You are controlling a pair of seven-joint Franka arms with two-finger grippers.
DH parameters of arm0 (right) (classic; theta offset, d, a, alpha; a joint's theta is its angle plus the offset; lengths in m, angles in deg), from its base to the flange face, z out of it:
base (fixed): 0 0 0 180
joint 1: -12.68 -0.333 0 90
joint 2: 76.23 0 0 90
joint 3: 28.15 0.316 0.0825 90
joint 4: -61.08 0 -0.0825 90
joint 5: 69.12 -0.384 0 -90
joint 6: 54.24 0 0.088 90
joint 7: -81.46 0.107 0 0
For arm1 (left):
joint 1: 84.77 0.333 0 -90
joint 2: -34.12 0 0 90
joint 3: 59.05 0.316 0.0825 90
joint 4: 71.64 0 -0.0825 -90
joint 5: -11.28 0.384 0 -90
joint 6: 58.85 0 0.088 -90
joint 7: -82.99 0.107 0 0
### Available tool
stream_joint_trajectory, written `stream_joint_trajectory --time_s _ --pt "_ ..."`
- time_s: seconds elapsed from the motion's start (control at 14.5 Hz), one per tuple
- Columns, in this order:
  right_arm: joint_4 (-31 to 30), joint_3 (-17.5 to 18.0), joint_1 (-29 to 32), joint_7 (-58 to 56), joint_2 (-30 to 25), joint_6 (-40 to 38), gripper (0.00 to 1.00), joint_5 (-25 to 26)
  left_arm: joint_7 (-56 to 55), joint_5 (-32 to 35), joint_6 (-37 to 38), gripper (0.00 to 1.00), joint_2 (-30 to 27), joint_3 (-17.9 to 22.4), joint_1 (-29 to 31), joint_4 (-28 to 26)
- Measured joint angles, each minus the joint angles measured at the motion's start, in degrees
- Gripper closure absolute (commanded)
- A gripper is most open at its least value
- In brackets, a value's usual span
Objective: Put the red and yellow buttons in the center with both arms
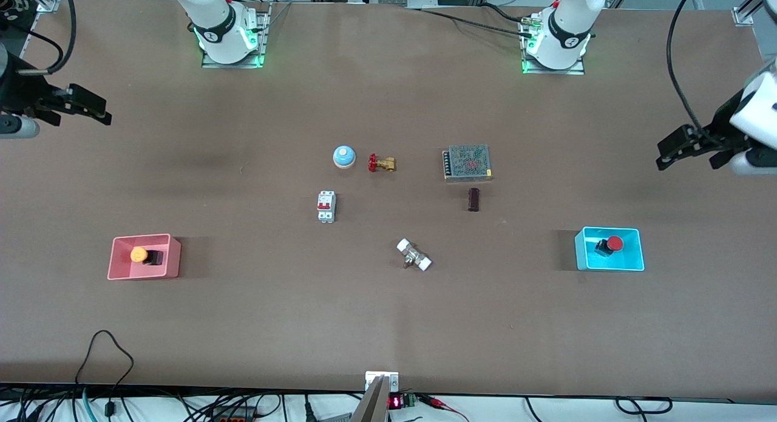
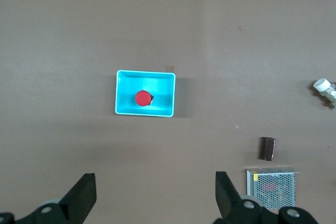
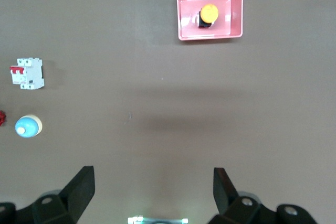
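Altogether 2 buttons (image 1: 615, 244), 2 trays (image 1: 172, 255).

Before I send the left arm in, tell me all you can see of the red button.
The red button has a round, glossy red mushroom cap on a stubby black body. It stands upright inside the cyan tray, toward the left arm's end of the table, cap pointing up. Only the tray floor touches it. The left claw hangs open in the air, well clear of the tray.
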Motion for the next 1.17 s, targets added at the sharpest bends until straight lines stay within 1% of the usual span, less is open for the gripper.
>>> stream_joint_trajectory --time_s 0.14,0.41,0.69,0.9,1.03,1.17 --pt "-0.48 -0.12 0.03 0.00 3.54 4.86 0.00 0.45 0.01 0.01 -2.07 0.00 3.32 0.29 0.27 -0.05" --pt "0.18 -0.21 0.47 -0.21 12.83 14.40 0.00 0.76 0.05 0.01 -7.75 0.00 10.14 0.38 1.07 -0.23" --pt "4.40 -0.28 1.93 -2.33 22.83 18.71 0.00 0.75 0.57 0.03 -13.67 0.00 16.59 0.45 2.47 -1.22" --pt "6.69 -0.34 4.58 -5.95 29.80 25.56 0.00 0.41 1.25 0.03 -19.59 0.00 21.33 0.46 2.85 -2.06" --pt "7.21 -0.34 5.89 -8.17 33.36 30.05 0.00 0.19 1.70 0.03 -22.82 0.00 24.11 0.53 3.23 -2.61" --pt "7.52 -0.32 6.08 -9.00 35.75 32.74 0.00 0.17 2.10 0.03 -25.25 0.00 26.43 0.56 3.57 -3.00"
